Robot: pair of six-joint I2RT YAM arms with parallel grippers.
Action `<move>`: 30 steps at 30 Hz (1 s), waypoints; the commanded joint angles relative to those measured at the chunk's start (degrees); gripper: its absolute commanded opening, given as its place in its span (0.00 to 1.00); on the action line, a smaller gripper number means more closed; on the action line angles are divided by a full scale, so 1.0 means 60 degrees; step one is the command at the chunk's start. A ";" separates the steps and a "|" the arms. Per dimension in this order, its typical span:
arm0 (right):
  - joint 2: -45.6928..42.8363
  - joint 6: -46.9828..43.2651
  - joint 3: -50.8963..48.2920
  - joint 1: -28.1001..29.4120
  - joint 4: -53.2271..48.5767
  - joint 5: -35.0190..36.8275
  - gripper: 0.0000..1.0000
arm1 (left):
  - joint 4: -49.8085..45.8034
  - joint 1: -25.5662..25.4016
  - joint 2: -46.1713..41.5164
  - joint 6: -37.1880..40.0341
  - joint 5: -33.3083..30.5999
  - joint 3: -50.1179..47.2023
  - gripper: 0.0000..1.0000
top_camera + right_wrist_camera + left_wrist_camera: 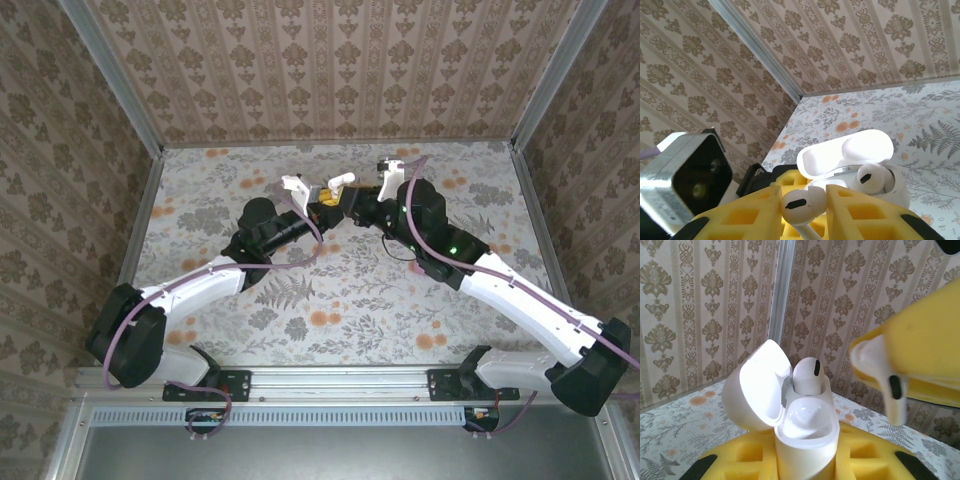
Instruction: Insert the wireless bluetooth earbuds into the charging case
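Two robot arms, the left arm [200, 285] and the right arm [520, 295], reach in and meet over the middle of the flowery table [350, 295].

There is one small white plastic charging case [805, 445]. It has one round flip lid [757, 390]. The lid is open and tips to the left in the left wrist view. The left gripper [805, 462] holds the case standing up. Its two yellow foam fingers [752, 457] press on the two sides of the case, one on each side.

The case has two holes inside. One hole is full and one hole is empty.

There are two little white plastic earbuds. The first earbud [807, 375] sits in the back hole of the case, and its round head sticks up. The front hole [807, 417] has nothing in it.

The second earbud [800, 205] is not in the case. The right gripper [802, 210] pinches it between its own two yellow foam fingers [747, 215]. In the left wrist view its thin stem points down. This earbud is up in the air, close beside the open case, on the right of it. It does not touch the case.
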 commanded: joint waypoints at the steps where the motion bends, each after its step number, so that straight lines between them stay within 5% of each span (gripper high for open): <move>1: -0.0245 0.0148 -0.0266 -0.0043 0.0207 -0.0266 0.29 | 0.0402 0.0066 -0.0134 -0.0217 -0.0056 0.0123 0.23; 30: 0.0277 0.0128 -0.0208 -0.0028 0.0813 -0.0787 0.29 | 0.0427 0.0157 -0.0137 -0.0452 -0.0215 0.0114 0.24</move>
